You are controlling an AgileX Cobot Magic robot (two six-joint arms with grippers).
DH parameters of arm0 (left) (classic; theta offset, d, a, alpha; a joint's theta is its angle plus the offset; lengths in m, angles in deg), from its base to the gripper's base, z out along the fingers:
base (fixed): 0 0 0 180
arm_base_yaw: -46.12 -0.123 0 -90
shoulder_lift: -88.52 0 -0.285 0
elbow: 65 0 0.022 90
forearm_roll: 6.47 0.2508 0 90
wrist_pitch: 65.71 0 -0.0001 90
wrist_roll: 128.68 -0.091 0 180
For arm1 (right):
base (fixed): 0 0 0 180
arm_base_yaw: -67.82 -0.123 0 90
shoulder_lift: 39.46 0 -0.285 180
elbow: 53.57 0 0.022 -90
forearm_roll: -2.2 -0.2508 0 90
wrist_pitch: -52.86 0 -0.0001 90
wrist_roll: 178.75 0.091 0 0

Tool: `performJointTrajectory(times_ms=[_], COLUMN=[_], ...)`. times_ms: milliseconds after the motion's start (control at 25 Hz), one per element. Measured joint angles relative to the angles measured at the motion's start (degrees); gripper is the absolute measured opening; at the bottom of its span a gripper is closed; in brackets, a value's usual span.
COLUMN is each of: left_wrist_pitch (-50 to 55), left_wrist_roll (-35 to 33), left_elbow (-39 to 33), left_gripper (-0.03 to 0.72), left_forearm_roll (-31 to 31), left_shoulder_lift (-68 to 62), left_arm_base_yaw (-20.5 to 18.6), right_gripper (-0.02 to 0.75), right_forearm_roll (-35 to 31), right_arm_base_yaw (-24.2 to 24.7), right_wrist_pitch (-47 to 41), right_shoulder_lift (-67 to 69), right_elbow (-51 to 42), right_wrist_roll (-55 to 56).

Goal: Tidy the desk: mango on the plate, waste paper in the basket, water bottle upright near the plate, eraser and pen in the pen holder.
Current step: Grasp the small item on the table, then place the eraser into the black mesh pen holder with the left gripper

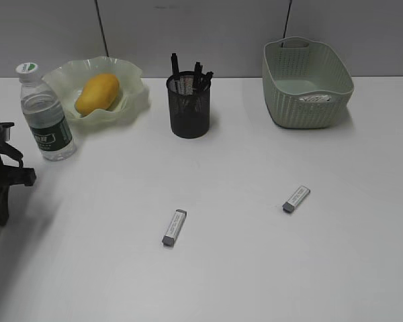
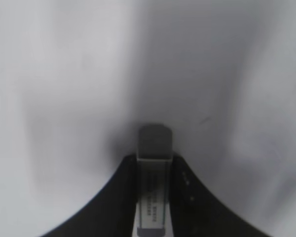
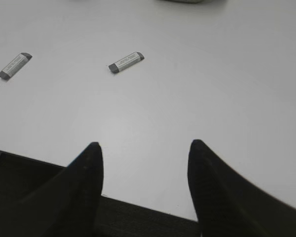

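A flat grey-and-white eraser [image 2: 153,187] with a printed sleeve sits gripped between the left jaws, its dark end poking beyond the black fingertips [image 2: 187,197]. The right jaws gape wide over the smooth white desk [image 3: 212,89]; two more erasers [image 3: 126,62] lie ahead, well apart from them.

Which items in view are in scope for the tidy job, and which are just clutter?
In scope:
mango, plate, water bottle, pen holder, pens, basket, waste paper, mid-desk eraser, eraser nearer the basket, third eraser in the left gripper.

Clutter:
none visible.
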Motion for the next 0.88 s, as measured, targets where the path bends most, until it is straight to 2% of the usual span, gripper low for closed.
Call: performJointTrajectory(times_ms=[480, 720, 880], left_wrist_pitch=[1.88, 3.98, 4.17], left_wrist_roll=[0.00, 0.00, 0.00], left_elbow=[1.87, 14.39, 24.02], left_gripper=[0.155, 0.155, 0.154], left_forearm_roll=[2.45, 1.70, 0.32], left_shoulder_lift=[12.81, 18.15, 18.00], left_arm_base_yaw=[0.00, 0.13, 2.16], right_gripper=[0.438, 0.437, 0.437], right_forearm_roll=[0.00, 0.00, 0.00], right_arm_base_yaw=[0.00, 0.00, 0.00], right_wrist_pitch=[0.00, 0.00, 0.00], right_shoulder_lift=[0.00, 0.00, 0.00], right_elbow=[0.00, 0.00, 0.00], right_wrist_roll=[0.00, 0.00, 0.00])
